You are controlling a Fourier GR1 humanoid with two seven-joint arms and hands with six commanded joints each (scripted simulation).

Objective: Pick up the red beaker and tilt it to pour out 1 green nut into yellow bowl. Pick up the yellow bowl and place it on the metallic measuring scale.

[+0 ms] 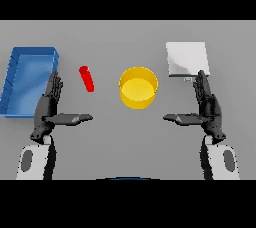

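Beaker point(87, 78), red and slim, sits tilted left of centre, beside the yellow bowl point(138, 88). It looks light, stiff, probably slippery; grasp around its middle. Left hand point(51, 106) and right hand point(206, 106) hover spread, holding nothing.

Left hand point(49, 106) and right hand point(207, 105) hover apart, fingers straight, thumbs pointing inward.

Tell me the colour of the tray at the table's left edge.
Blue; the tray shows best in the head view, just beyond the left hand.
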